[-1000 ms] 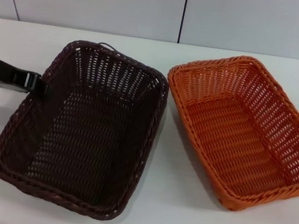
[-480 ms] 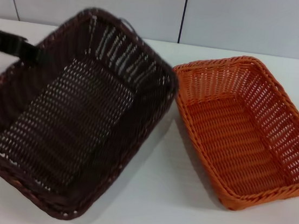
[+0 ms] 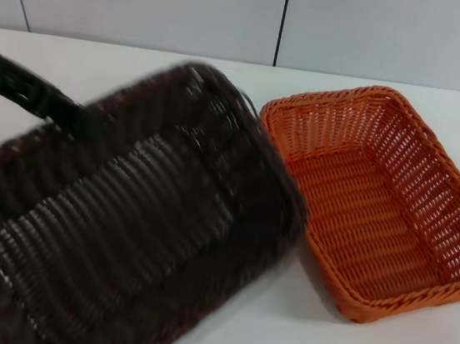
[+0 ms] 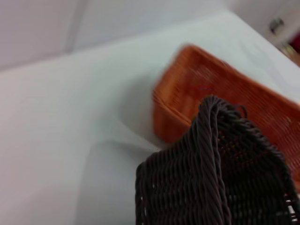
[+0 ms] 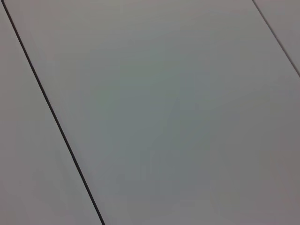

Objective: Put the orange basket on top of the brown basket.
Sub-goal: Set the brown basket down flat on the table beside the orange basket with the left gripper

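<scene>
White flat table [image 3: 260,335]: carries the orange basket; pale wall panels with a dark vertical seam stand behind it.

Brown basket [image 3: 132,219]: dark chocolate-brown rectangular woven wicker-style tray with sloped openwork sides and a braided rim. It fills the left half of the head view, tilted and raised off the table, its open side turned up toward the camera. Its right edge overlaps the left side of the orange basket; whether the two touch cannot be told. In the left wrist view one braided corner [image 4: 213,154] rises in front of the orange basket.

Orange basket [image 3: 378,199]: bright orange rectangular woven wicker-style tray of the same shape, resting flat on the table at the right, open side up, nothing inside. Also seen in the left wrist view [image 4: 201,89], beyond the brown corner.

Left gripper [image 3: 69,112]: black, reaching in from the left edge to the brown basket's far-left rim, its fingers clamped on that rim and bearing the basket.

Right gripper: outside every view; its wrist camera faces only a plain grey panel [image 5: 178,112].
</scene>
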`<state>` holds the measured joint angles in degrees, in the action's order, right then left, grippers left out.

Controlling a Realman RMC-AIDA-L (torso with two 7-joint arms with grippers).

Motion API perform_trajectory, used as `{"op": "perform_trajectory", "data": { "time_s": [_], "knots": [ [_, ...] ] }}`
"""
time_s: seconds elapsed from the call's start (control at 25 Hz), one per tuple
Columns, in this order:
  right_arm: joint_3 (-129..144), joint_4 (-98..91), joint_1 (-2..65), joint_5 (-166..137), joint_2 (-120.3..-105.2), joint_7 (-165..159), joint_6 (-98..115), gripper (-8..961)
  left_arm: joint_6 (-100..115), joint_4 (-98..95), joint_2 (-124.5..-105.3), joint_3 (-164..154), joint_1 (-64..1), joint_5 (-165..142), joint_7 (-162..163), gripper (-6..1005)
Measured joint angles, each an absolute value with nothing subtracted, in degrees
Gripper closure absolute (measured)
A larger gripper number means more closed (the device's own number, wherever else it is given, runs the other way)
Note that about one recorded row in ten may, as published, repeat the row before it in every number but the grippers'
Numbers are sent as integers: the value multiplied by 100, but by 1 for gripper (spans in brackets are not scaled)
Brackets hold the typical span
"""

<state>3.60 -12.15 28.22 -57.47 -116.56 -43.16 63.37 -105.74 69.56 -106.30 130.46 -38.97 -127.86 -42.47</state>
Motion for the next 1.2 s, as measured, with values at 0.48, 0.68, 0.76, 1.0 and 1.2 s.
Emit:
{"op": "perform_trajectory", "data": {
  "time_s": [0.48,0.68,0.76,1.0,1.2],
  "knots": [
    [361,-1054,2700,-5789,-11680,-4316,6376,170,-9838,5590,-11158,12687,-4797,-13378,-4570,794],
    [368,-1053,2647,-5798,-11680,-4318,6374,170,-9134,5269,-11736,12652,-5304,-13678,-4346,794],
    [368,-1054,2630,-5800,-11680,-4319,6369,171,-9019,5157,-11765,12613,-5371,-13698,-4354,794],
    [369,-1055,2591,-5801,-11650,-4323,6355,171,-8988,5098,-11764,12602,-5392,-13696,-4366,795],
    [630,-1130,2576,-5839,-11605,-4467,6363,171,-9047,5277,-11725,12706,-5217,-13639,-4347,789]
  ]
}}
